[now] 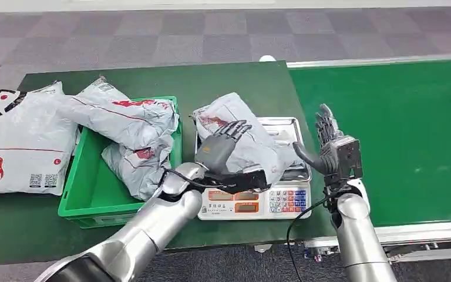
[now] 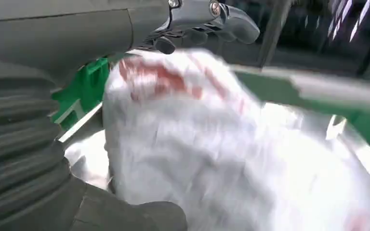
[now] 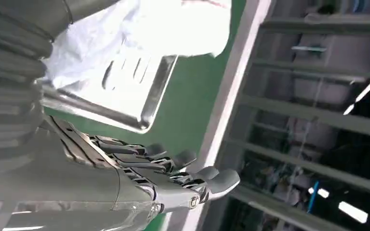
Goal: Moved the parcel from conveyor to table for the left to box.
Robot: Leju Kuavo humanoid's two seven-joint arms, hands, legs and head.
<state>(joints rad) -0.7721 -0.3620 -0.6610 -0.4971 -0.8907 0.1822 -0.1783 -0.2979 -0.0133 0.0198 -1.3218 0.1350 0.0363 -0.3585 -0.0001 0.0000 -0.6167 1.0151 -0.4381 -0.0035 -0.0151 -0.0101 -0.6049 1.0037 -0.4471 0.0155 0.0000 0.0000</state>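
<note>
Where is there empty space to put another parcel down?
Bare table lies behind the green bin and the scale. The conveyor belt beyond the right hand is bare. It is crowded where the left hand meets the parcel.

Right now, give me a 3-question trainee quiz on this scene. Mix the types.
1. True or false: the parcel by the left hand lies on the scale.
2. What does the right hand hold?
A. a parcel
B. nothing
C. the scale tray
3. Fill in: two more parcels lie in and over the green ____.

Key:
1. True. It lies on the scale's tray, the left hand resting on it.
2. B. It is raised by the scale, fingers apart, over the conveyor edge.
3. Bin.
</note>
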